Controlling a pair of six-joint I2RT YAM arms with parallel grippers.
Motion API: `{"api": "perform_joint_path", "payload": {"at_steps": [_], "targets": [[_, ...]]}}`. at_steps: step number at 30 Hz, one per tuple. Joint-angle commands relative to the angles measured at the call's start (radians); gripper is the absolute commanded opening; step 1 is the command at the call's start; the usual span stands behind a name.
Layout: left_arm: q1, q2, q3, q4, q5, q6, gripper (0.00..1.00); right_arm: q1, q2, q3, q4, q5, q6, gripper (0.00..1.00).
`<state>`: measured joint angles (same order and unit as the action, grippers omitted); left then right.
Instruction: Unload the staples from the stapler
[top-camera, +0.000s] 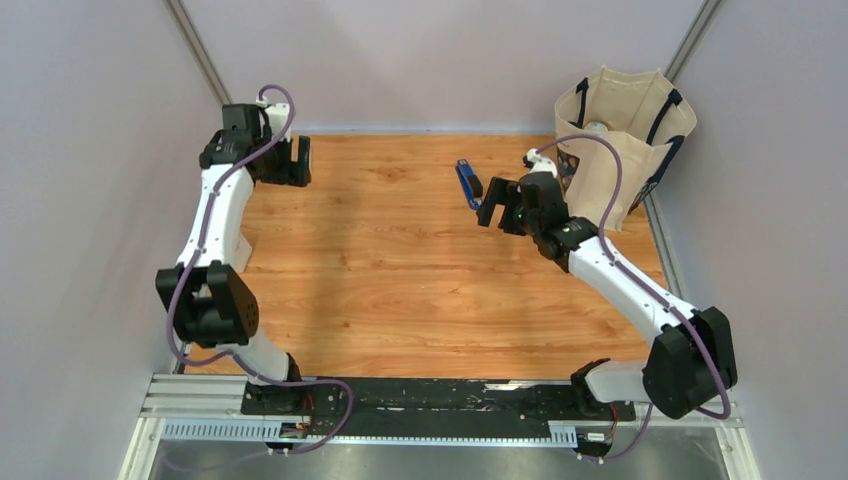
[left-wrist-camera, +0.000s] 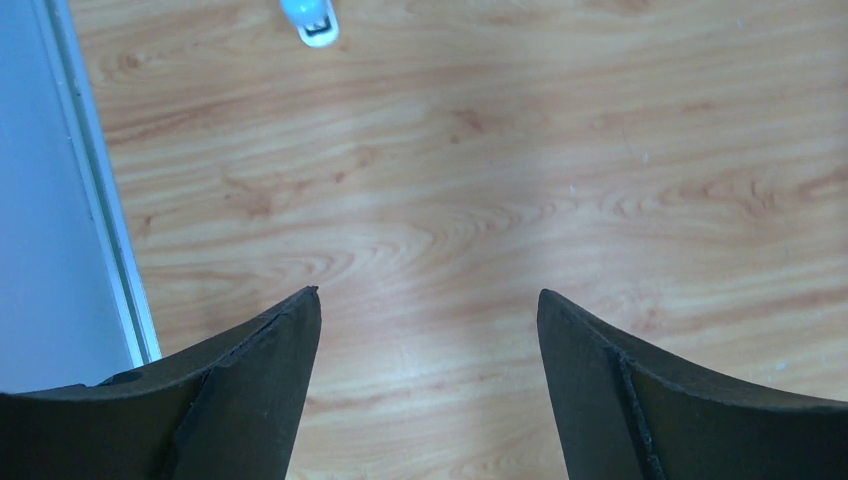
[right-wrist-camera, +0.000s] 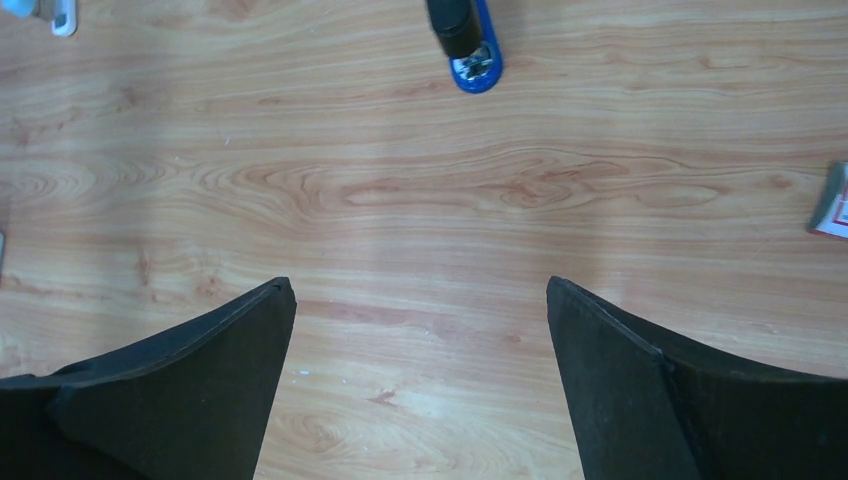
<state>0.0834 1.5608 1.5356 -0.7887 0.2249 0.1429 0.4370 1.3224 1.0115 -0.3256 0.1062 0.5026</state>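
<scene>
The blue stapler with a black end lies on the wooden table at the back, right of centre. In the right wrist view it lies at the top edge, ahead of the fingers, with bare metal showing at its blue tip. My right gripper is open and empty, just to the right of the stapler and not touching it; in its own view the gripper hangs over bare wood. My left gripper is open and empty at the back left, also over bare wood. No loose staples are visible.
A beige tote bag stands at the back right corner behind the right arm. A small red-and-white box lies at the right edge of the right wrist view. A small white object lies ahead of the left gripper, near the left wall rail.
</scene>
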Motion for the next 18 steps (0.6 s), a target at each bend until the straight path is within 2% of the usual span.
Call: {"api": "perform_joint_path", "payload": {"at_steps": [1,7,18], "targets": [[-0.008,0.166,0.179,0.026,-0.085,-0.103,0.88,0.1,-0.067,-0.034,0.072,0.062,-0.064,1.0],[-0.03,0.418,0.409,-0.009,-0.185,-0.169,0.88,0.247,-0.172,-0.137,0.134,0.188,-0.144,1.0],[-0.05,0.651,0.633,0.029,-0.335,-0.241,0.88,0.287,-0.281,-0.238,0.137,0.144,-0.134,1.0]]}}
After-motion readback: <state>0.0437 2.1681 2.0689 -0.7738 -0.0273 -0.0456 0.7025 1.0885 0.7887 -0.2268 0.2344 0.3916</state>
